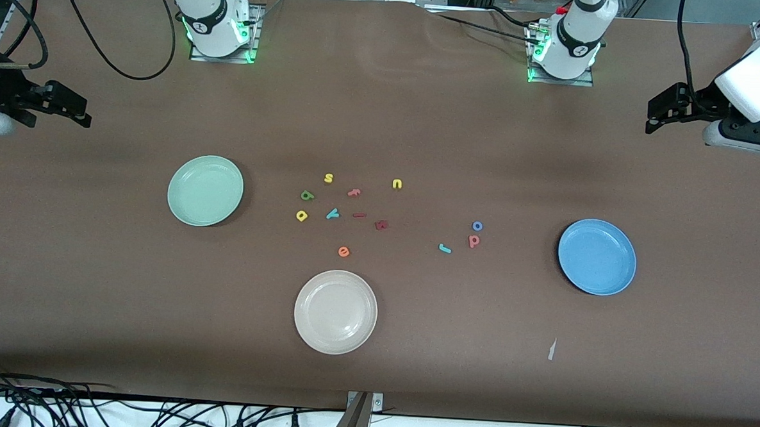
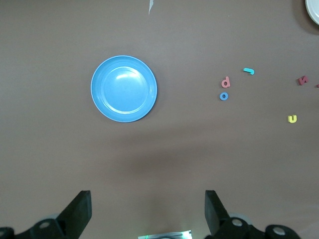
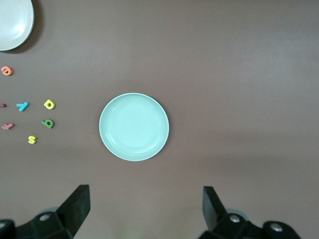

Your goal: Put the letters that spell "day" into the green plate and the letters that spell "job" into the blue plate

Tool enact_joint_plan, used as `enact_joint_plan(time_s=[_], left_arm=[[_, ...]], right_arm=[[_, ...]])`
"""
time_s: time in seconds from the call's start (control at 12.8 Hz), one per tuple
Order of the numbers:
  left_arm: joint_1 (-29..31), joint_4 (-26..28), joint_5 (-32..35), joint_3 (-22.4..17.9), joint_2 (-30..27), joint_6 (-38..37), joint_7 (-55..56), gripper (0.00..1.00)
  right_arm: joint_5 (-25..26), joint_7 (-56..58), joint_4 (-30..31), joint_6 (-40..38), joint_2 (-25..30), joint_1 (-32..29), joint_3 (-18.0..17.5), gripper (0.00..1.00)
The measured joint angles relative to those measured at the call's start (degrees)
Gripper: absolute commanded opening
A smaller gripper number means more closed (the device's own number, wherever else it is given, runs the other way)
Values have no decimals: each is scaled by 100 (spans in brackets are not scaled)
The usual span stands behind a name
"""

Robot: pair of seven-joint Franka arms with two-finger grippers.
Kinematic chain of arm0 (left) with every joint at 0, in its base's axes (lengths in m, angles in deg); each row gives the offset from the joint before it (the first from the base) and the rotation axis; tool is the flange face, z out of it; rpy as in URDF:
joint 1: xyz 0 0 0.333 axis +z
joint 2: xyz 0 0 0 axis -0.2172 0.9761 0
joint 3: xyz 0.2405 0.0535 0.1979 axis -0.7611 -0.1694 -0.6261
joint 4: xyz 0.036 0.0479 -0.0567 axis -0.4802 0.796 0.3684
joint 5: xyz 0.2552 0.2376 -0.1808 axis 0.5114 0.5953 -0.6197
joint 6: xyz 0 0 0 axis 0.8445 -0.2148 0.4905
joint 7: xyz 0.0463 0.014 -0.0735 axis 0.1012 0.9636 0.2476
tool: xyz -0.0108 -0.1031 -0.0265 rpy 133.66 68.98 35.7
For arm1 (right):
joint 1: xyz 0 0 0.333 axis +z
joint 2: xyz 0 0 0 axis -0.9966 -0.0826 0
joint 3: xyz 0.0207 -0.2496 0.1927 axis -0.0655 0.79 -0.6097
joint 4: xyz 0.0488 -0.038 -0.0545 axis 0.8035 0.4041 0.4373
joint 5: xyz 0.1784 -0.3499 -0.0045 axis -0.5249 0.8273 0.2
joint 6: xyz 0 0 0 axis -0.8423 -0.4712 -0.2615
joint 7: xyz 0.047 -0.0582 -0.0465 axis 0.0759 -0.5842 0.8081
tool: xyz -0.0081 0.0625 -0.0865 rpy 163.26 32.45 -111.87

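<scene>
Both grippers' fingers apart: both above bare table.

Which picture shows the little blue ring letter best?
The left wrist view: the blue "o" shows clearly as a ring beside the salmon "b". The front view shows it too, but smaller. The right wrist view does not show it.

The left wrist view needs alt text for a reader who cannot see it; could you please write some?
An empty blue plate sits on a brown table, seen from above past the open left gripper, which hangs over bare table. Beside the plate, apart from it, lie the salmon-red "b", blue "o" and teal "j", with a yellow "u" beside them.
</scene>
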Motion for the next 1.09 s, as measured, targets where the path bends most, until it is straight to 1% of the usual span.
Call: enact_joint_plan(time_s=[0.7, 0.94, 1.09], left_arm=[[0, 0, 0, 0, 0, -2, 0, 100], [-2, -4, 0, 1, 0, -3, 0, 100], [-3, -7, 0, 3, 0, -3, 0, 100]], right_arm=[[0, 0, 1, -43, -10, 4, 0, 100], [-2, 1, 15, -608, -139, 106, -6, 100], [-12, 15, 35, -934, -408, 182, -20, 100]])
